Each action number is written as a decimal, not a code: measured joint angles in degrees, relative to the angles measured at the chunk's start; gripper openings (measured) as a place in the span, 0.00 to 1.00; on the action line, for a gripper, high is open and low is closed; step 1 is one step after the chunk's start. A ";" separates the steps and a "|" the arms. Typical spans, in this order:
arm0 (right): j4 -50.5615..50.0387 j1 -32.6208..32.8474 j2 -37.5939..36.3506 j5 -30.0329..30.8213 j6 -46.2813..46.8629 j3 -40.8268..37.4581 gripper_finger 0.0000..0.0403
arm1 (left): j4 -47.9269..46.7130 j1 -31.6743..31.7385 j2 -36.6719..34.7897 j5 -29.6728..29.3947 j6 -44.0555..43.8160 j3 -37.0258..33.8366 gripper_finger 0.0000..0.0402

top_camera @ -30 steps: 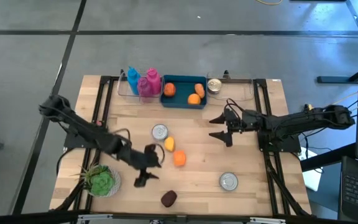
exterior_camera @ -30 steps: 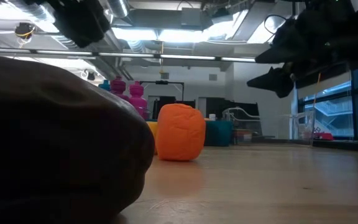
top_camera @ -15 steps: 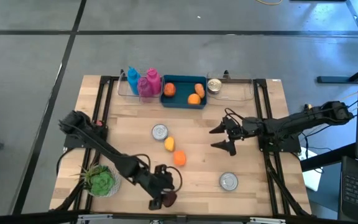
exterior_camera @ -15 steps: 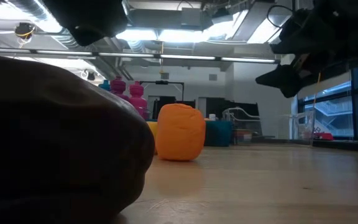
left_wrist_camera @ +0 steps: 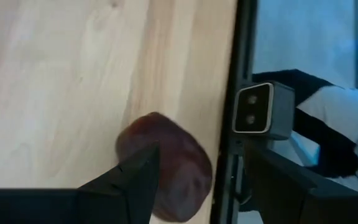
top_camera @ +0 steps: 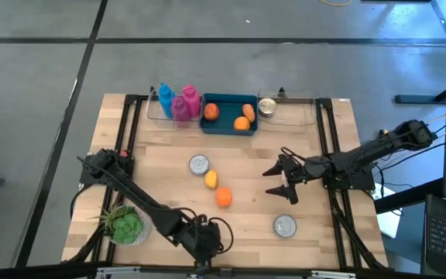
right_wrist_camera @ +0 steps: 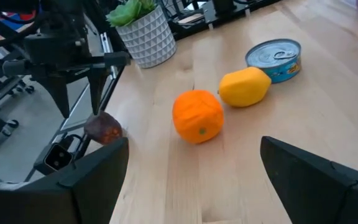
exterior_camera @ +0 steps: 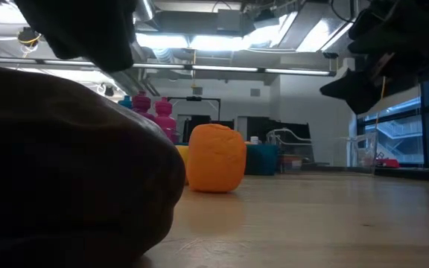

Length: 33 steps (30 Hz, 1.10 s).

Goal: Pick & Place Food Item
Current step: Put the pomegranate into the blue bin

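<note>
At the table's near edge, the left gripper (top_camera: pixel 202 249) stands over a dark, reddish-brown food item (left_wrist_camera: pixel 165 165), its fingers spread to either side of the piece and not yet closed on it. The left wrist view shows that item lying on the bare wood just beside the black frame rail and the small low camera (left_wrist_camera: pixel 253 107), so close to the edge that the piece is hidden under the arm from above. The right gripper (top_camera: pixel 285 178) hangs over the right half of the table with its fingers wide apart and nothing between them, well clear of the work.

To take the piece cleanly, the left arm would do best to centre the fingers on its widest part, come down until the tips are near the wood, and close gently, since the item looks soft and rounded and could roll or squash. Care is also needed by the rail and camera mount, where the outer finger has little room.

Toward the middle of the table sit an orange (right_wrist_camera: pixel 197 116), a yellow lemon-like fruit (right_wrist_camera: pixel 245 86) and a blue-sided can (right_wrist_camera: pixel 274 59), with a potted plant (top_camera: pixel 126 225) at the near left. A blue bin (top_camera: pixel 228 124) holding more fruit, the likely destination, waits at the far edge.

No brand or lettering can be read on the can or on anything else.
</note>
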 joint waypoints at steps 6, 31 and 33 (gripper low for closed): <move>-0.01 3.20 0.00 3.07 0.00 0.02 0.90 | -5.11 0.09 -0.07 -4.26 -4.11 0.83 0.54; -0.42 4.69 0.00 4.43 -0.02 0.02 0.90 | -5.85 1.03 -0.09 -3.33 -3.18 0.91 0.53; -0.42 4.69 0.00 4.43 0.00 0.02 0.90 | -5.92 1.32 -0.11 -3.57 -2.03 0.88 0.55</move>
